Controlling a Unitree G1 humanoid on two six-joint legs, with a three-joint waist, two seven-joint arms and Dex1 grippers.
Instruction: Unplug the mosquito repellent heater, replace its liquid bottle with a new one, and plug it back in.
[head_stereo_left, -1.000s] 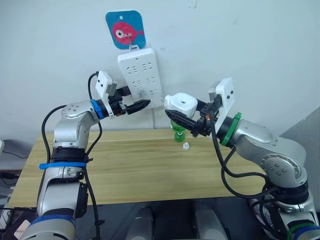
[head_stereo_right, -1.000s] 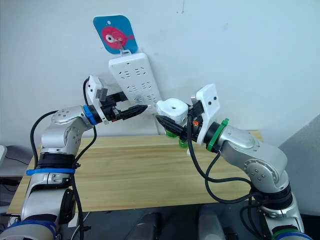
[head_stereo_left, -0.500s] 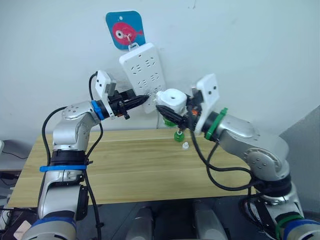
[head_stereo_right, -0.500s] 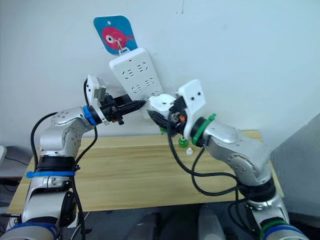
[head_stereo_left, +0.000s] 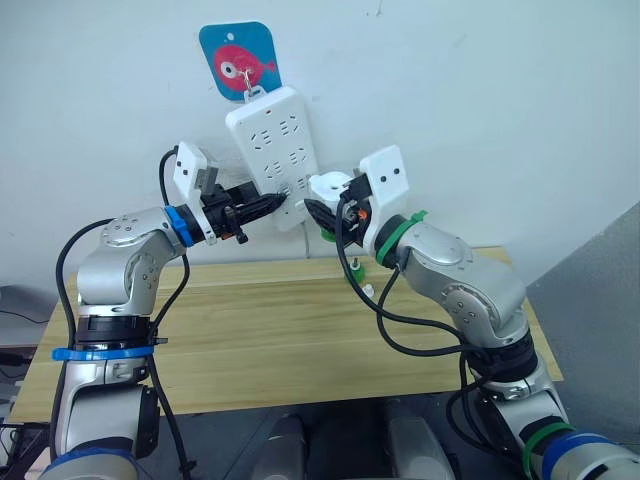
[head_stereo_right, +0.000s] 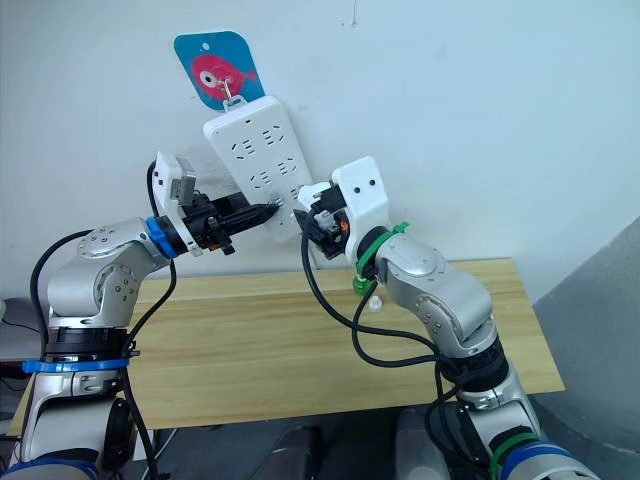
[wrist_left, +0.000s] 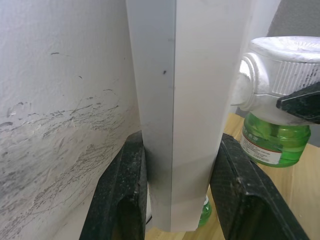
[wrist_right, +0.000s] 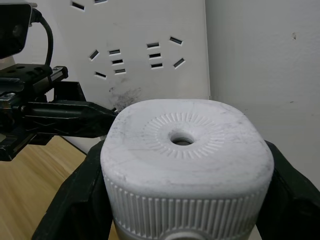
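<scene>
The white mosquito repellent heater (head_stereo_left: 331, 187), with a green liquid bottle (wrist_left: 272, 145) fitted under it, sits between the fingers of my right gripper (head_stereo_left: 328, 212), which is shut on it. The heater (wrist_right: 185, 150) is close against the lower right face of the white power strip (head_stereo_left: 272, 150) hanging on the wall. Its prongs are hidden. My left gripper (wrist_left: 181, 142) is shut on the strip's lower edge (wrist_left: 185, 100), one finger on each side. A second green bottle (head_stereo_left: 357, 270) stands on the table below the heater.
The strip hangs tilted from a hook on a blue fish sticker (head_stereo_left: 240, 60). A small white cap (head_stereo_left: 369, 290) lies on the wooden table (head_stereo_left: 250, 340) beside the second bottle. The white wall stands right behind both grippers.
My right arm has carried the heater left to the power strip. My left gripper has moved in and shut on the strip's lower edge. The head camera has shifted.
</scene>
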